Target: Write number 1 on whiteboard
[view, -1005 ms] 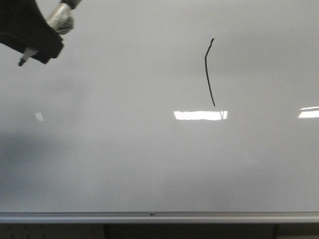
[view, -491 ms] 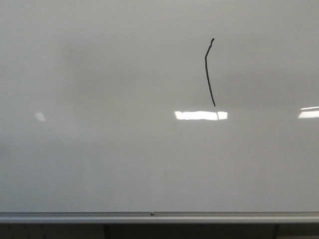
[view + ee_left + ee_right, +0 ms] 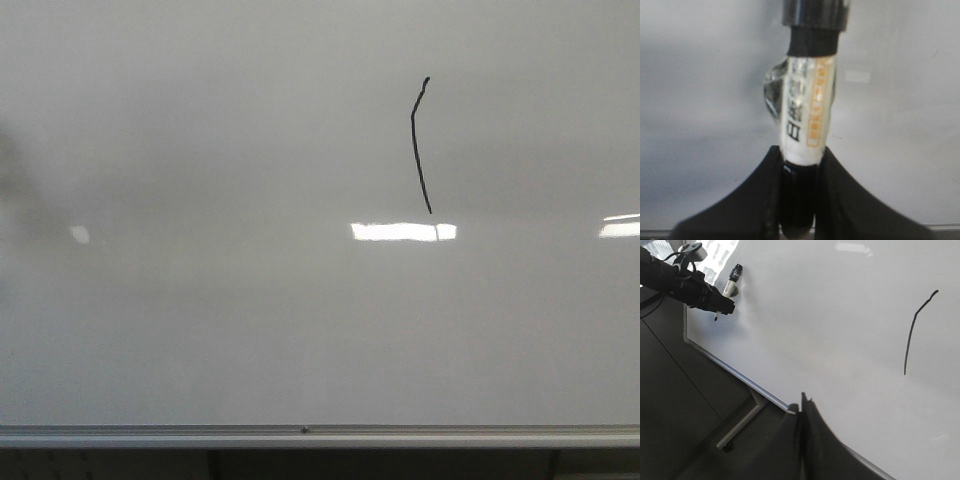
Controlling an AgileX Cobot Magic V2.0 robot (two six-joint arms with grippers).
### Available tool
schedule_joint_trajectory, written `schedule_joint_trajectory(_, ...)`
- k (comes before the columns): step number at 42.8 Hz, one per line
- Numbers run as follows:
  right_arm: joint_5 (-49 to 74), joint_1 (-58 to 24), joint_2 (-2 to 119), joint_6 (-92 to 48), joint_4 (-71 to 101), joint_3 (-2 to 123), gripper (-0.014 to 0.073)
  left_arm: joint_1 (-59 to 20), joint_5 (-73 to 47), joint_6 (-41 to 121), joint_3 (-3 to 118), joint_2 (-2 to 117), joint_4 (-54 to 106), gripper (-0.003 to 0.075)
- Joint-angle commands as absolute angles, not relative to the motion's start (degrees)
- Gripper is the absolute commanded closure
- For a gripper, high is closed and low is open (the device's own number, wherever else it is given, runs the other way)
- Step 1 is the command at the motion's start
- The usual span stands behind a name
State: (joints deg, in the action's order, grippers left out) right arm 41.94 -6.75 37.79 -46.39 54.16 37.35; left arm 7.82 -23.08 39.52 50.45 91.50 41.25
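Note:
The whiteboard (image 3: pixel 200 300) fills the front view, glossy and pale grey. The number 1 (image 3: pixel 417 155) is a thin black stroke, bent near its top, at upper right of centre. It also shows in the right wrist view (image 3: pixel 910 335). My left gripper (image 3: pixel 801 151) is shut on a marker (image 3: pixel 807 115) with a white label and black ends. It is out of the front view. In the right wrist view the left gripper (image 3: pixel 722 307) holds the marker (image 3: pixel 731 286) near the board's far left edge. My right gripper (image 3: pixel 803 400) is shut and empty, by the board's lower frame.
A silver frame edge (image 3: pixel 300 436) runs along the board's bottom. Bright light reflections (image 3: pixel 400 231) lie below the stroke. A metal stand leg (image 3: pixel 740 425) and dark floor show beside the board in the right wrist view.
My left gripper with the marker has left the front view from the upper left corner. A faint shadow now lies at the board's left edge. The stroke is unchanged.

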Motion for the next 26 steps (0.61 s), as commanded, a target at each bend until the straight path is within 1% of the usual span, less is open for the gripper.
schedule_joint_trajectory(1,39.64,-6.43,37.5,-46.53,56.69,38.81,0.0652,7.78,-19.42,40.36,51.93,90.57,42.36,0.0717)
schedule_joint_trajectory(3,39.7,-6.43,37.5,-46.53,56.69,38.81,0.0652,7.78,-18.84,40.34,51.93,90.71,42.36,0.0688)
schedule_joint_trajectory(11,39.7,-6.43,37.5,-46.53,56.69,38.81,0.0652,7.78,-17.3,40.34,51.93,92.26,42.36,0.0506)
schedule_joint_trajectory(14,39.7,-6.43,37.5,-46.53,56.69,38.81,0.0652,7.78,-16.85,40.34,51.93,92.79,42.36,0.0449)
schedule_joint_trajectory(17,39.7,-6.43,37.5,-46.53,56.69,38.81,0.0652,7.78,-16.43,40.34,51.93,93.24,42.36,0.0407)
schedule_joint_trajectory(23,39.7,-6.43,37.5,-46.53,56.69,38.81,0.0652,7.78,-16.16,40.34,51.93,93.37,41.55,0.0347)
schedule_joint_trajectory(26,39.65,-6.43,37.5,-46.53,56.69,38.81,0.0652,7.78,-16.09,40.34,51.93,93.37,41.28,0.034)
